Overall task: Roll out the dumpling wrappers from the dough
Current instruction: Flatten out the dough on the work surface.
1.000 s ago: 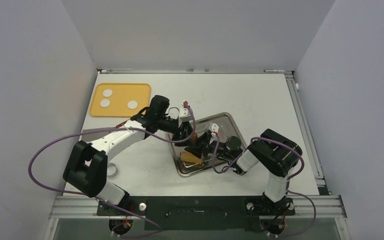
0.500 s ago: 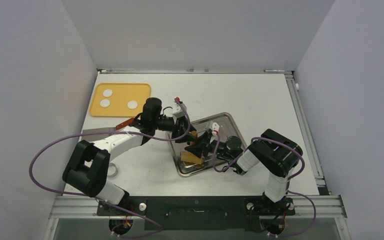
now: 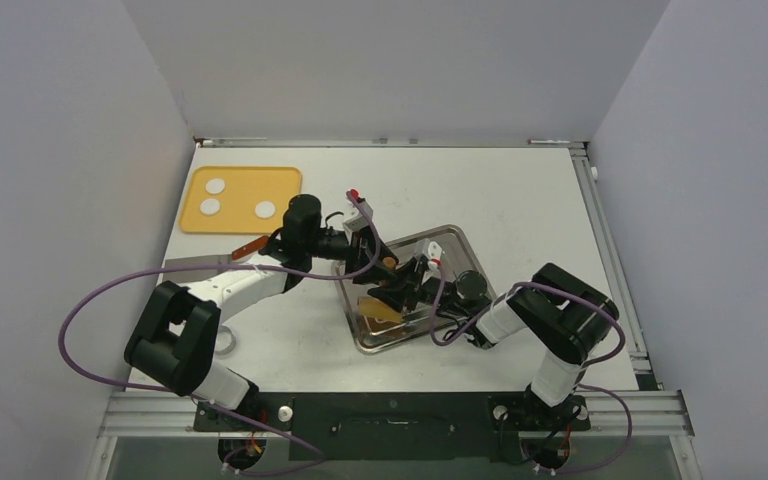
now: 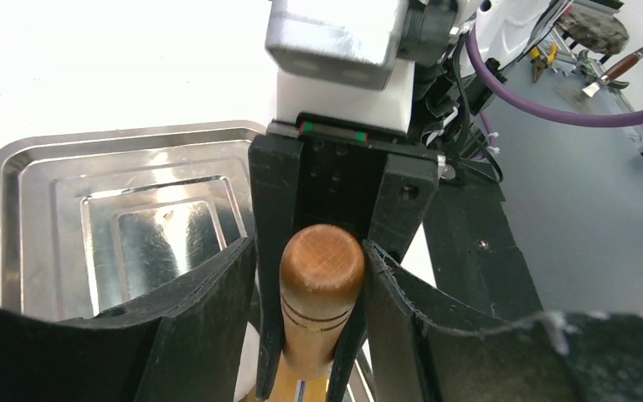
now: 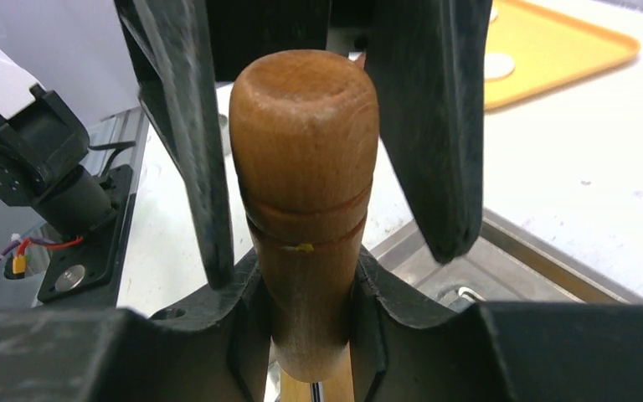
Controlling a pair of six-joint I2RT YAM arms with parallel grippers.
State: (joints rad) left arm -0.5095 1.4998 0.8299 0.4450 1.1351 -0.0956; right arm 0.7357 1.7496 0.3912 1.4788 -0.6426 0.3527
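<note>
A wooden rolling pin (image 3: pixel 381 310) lies tilted over the metal tray (image 3: pixel 452 236). My right gripper (image 5: pixel 306 276) is shut on its brown handle (image 5: pixel 306 126). My left gripper (image 4: pixel 310 251) stands open astride that same handle end (image 4: pixel 321 276), its fingers (image 5: pixel 180 126) outside the right gripper's fingers (image 4: pixel 266 251). Three white round dough pieces (image 3: pixel 216 185) (image 3: pixel 210 206) (image 3: pixel 265 210) lie on the yellow tray (image 3: pixel 290 176) at the far left; one dough piece (image 5: pixel 496 64) also shows in the right wrist view. No dumpling wrappers are in view.
A small shiny metal ring (image 3: pixel 225 342) lies on the table beside the left arm's base. The metal tray's stepped floor (image 4: pixel 42 167) shows bare to the left of the fingers. White walls close in the table on three sides.
My left gripper rose a little and turned around the handle end. The right arm's elbow shifted right and nearer. The dough has not moved.
</note>
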